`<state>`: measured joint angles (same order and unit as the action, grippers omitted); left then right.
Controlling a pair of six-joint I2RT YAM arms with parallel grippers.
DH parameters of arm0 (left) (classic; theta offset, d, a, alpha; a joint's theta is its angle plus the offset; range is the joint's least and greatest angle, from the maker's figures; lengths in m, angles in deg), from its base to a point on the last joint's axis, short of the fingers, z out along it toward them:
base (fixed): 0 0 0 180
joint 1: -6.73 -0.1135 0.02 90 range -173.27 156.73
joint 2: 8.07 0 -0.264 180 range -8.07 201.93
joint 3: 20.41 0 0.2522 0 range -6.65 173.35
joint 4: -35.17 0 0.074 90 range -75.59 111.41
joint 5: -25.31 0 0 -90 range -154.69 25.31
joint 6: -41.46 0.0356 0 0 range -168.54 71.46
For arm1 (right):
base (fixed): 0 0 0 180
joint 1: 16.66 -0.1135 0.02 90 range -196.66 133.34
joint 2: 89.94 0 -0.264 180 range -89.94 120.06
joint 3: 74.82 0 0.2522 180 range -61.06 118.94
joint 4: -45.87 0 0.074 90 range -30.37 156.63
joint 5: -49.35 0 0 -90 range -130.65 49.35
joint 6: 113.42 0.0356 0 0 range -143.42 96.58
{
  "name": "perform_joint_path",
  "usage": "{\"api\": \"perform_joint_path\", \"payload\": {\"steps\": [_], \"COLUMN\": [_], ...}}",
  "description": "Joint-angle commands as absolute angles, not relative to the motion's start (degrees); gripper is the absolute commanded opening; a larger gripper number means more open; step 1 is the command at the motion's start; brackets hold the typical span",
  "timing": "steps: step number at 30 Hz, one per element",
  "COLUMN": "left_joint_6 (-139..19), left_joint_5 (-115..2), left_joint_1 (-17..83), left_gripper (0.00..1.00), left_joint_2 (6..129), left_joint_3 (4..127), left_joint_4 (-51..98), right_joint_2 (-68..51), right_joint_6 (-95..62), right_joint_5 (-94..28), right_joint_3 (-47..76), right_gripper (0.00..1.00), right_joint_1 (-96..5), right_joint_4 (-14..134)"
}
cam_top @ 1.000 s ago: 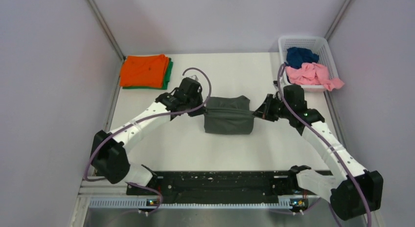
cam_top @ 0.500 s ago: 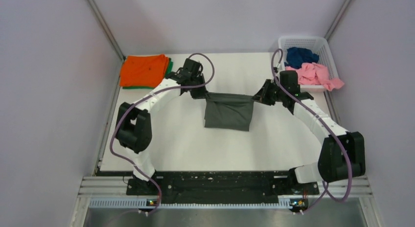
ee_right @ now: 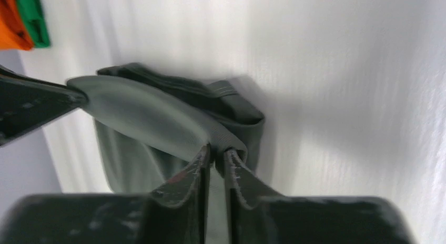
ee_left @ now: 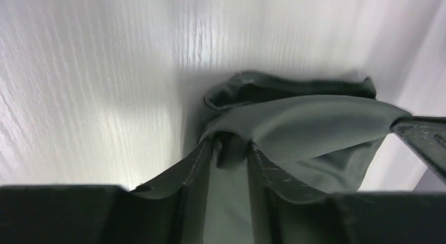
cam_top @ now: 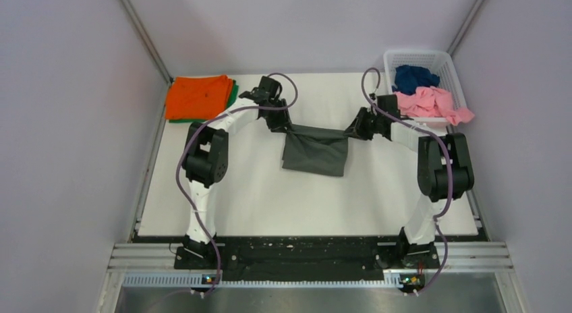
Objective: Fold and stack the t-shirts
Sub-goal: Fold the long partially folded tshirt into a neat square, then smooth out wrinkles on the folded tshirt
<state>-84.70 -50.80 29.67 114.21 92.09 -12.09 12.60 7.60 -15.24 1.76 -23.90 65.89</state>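
A dark grey t-shirt (cam_top: 316,152) hangs stretched between my two grippers above the middle of the table, its lower part draping onto the white tabletop. My left gripper (cam_top: 282,126) is opening on its left top corner; the cloth (ee_left: 294,123) bunches between the fingers (ee_left: 197,165). My right gripper (cam_top: 355,129) is starting to open on the right top corner (ee_right: 158,118). A folded orange t-shirt (cam_top: 198,96) lies on a green one (cam_top: 233,97) at the back left. Navy blue (cam_top: 414,77) and pink (cam_top: 432,102) t-shirts sit in the basket.
A white lattice basket (cam_top: 445,60) stands at the back right corner. Grey walls enclose the table on the left, back and right. The black rail with the arm bases (cam_top: 303,253) runs along the near edge.
Both grippers have carried the grey t-shirt away from the bases toward the back of the table and lowered its top edge; the arms have stretched out further.
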Motion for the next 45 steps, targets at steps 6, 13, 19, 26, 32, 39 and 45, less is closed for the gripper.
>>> {"api": "perform_joint_path", "payload": {"steps": [6, 13, 19, 26, 32, 39, 45], "left_joint_6": [-84.3, -85.0, -86.3, -86.3, -87.4, -88.2, -88.8], "left_joint_5": [-49.8, -42.9, -40.4, -42.8, -46.8, -48.3, -45.9], "left_joint_1": [28.5, 31.9, 34.9, 35.0, 33.5, 31.4, 31.2], "left_gripper": [0.99, 0.99, 0.99, 0.99, 0.99, 0.99, 0.99], "left_joint_2": [113.1, 102.6, 104.2, 111.3, 117.9, 123.8, 127.9], "left_joint_3": [101.0, 88.5, 85.4, 92.1, 100.6, 105.6, 104.5], "left_joint_4": [-12.6, -4.1, -4.6, -5.4, -5.8, -6.9, -6.8], "right_joint_2": [15.0, 0.8, -0.8, 5.8, 13.1, 23.7, 29.9], "right_joint_6": [6.0, 8.7, 10.9, 13.2, 13.7, 13.6, 16.3], "right_joint_5": [-15.7, -9.9, -6.4, -4.1, -3.4, -7.4, -7.3], "right_joint_3": [13.5, -0.7, -5.7, -2.7, 2.2, 10.4, 10.4], "right_gripper": [0.99, 0.99, 0.99, 0.99, 0.99, 0.99, 0.99], "right_joint_1": [-22.3, -23.4, -25.2, -25.7, -25.9, -26.0, -25.9], "right_joint_4": [67.6, 61.9, 57.7, 53.6, 52.4, 53.4, 50.3]}}
